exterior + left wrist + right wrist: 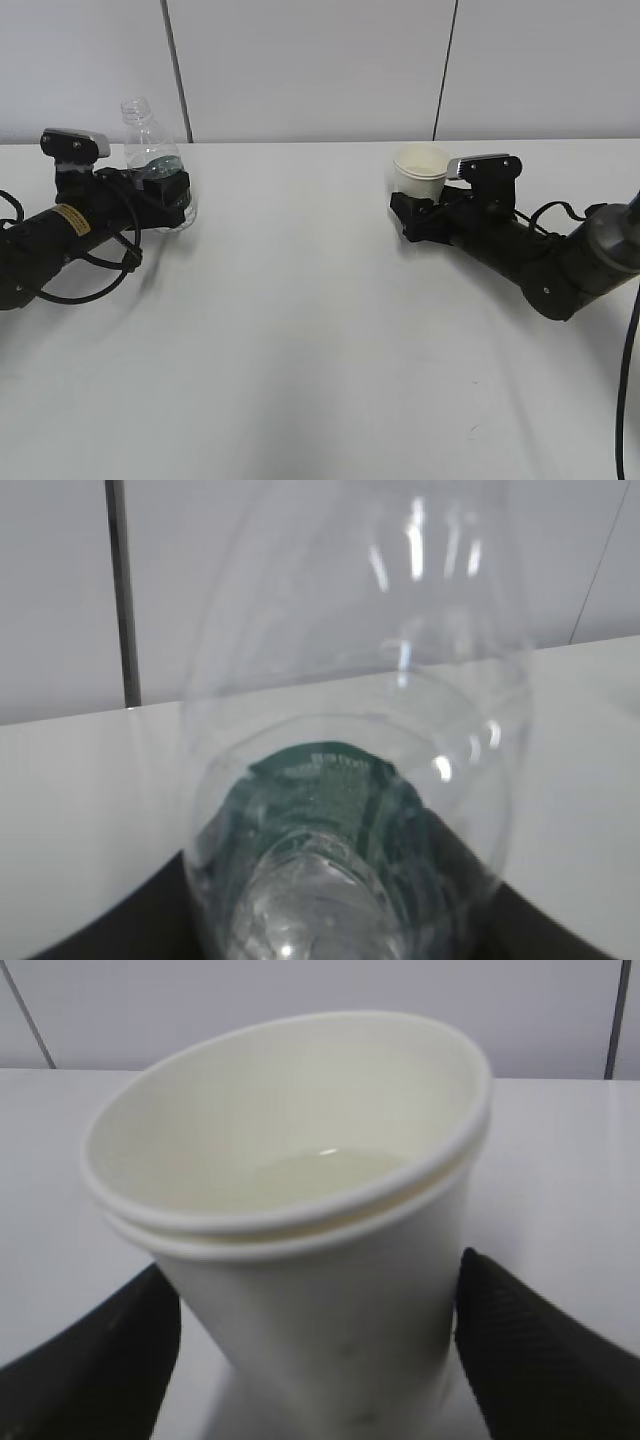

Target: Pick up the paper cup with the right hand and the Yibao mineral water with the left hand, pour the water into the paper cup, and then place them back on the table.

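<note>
The Yibao mineral water bottle [150, 150] stands upright at the back left of the table [300, 330], capless, with its green label between the fingers. My left gripper [170, 195] is shut on its lower body. In the left wrist view the bottle [340, 780] fills the frame and the dark fingers [110, 925] press on both sides of it. The paper cup [420, 168] is at the back right, inside my right gripper [415, 215]. In the right wrist view the cup [300, 1190] leans a little and holds some water. Both black fingers [530, 1350] stand open on either side of it.
The grey wall panels [300, 60] rise just behind both objects. A black cable loops [100, 270] by the left arm, and another hangs [630, 370] at the right edge.
</note>
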